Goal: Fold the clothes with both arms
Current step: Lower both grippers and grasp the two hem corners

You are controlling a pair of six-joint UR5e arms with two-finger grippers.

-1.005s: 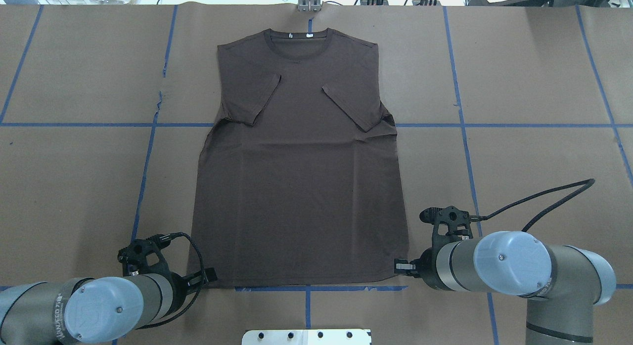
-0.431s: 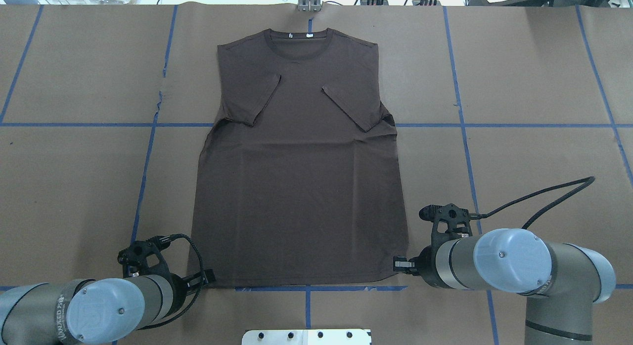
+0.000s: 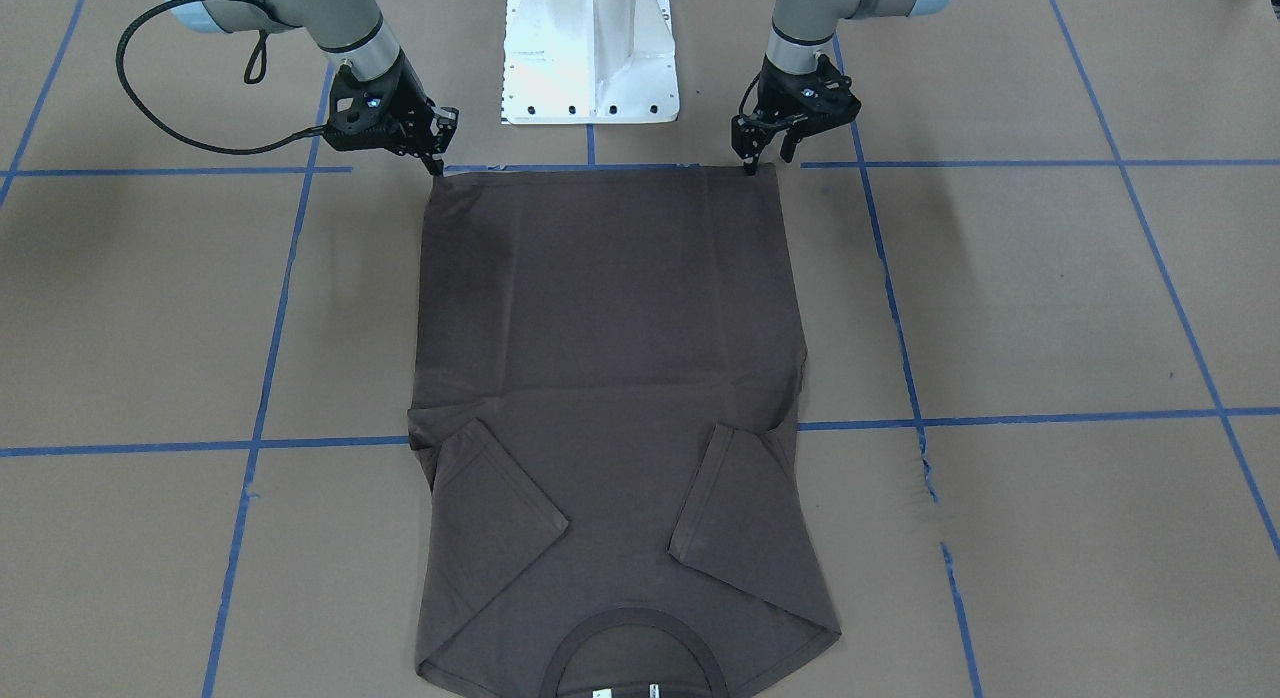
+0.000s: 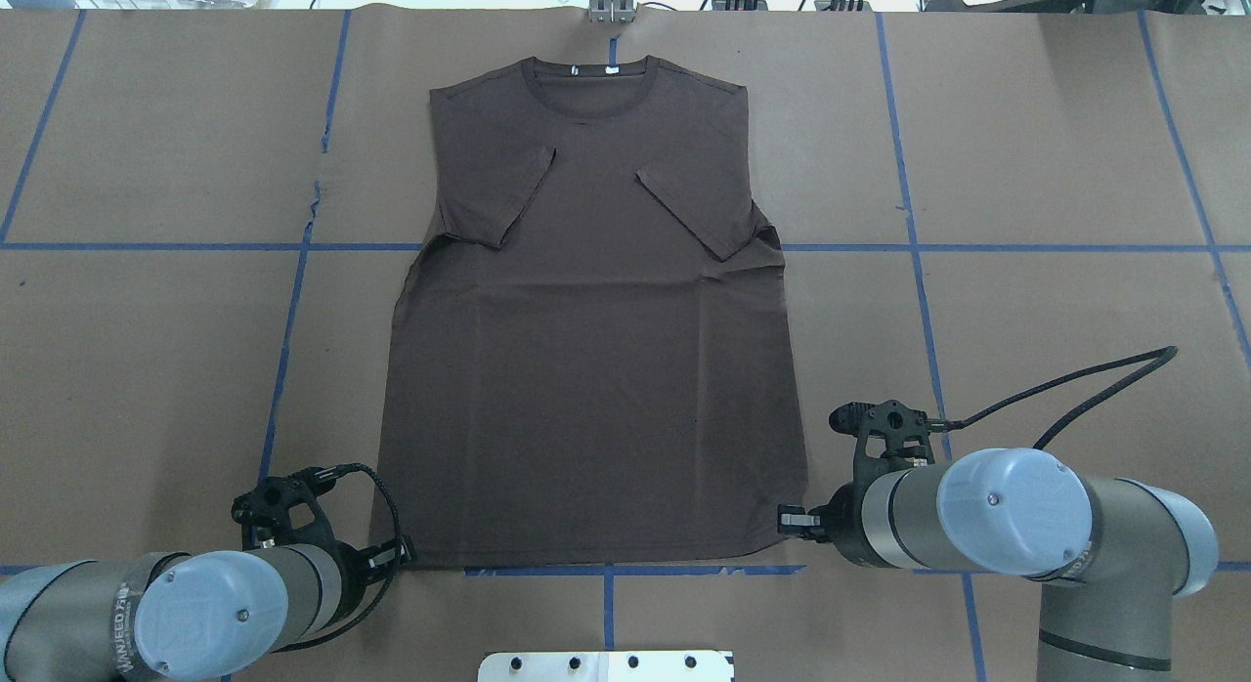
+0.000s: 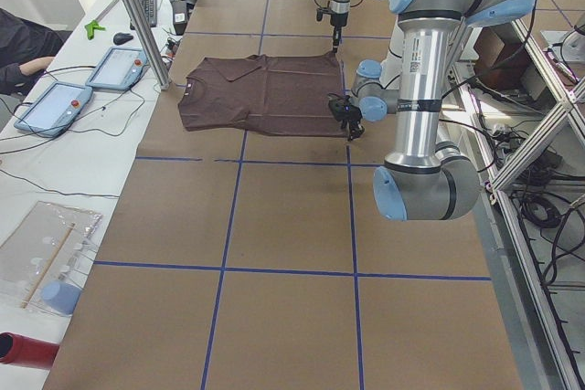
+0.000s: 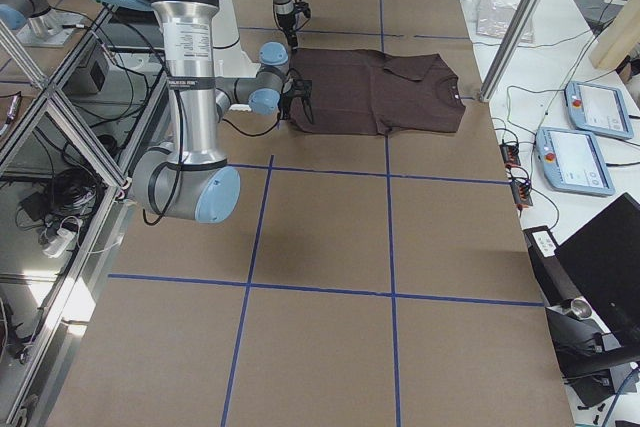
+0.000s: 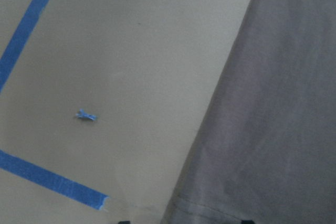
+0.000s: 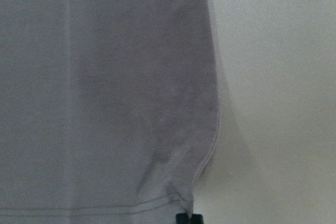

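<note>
- Overhead view: shirt (image 4: 596,369) flat on tabletop (image 4: 1056,125), sleeves folded in.
- Left jaws gape astride one hem corner; right jaws seem pinched on the other.
- Likely step: gripping hem; next, left closes, both lift evenly.

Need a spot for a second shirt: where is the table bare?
Bare table lies left of the shirt, past the left arm, and right of it, past the cable. Crowded: the hem corners, where the left fingers and right fingers sit, and the near edge by the base plate.
</note>
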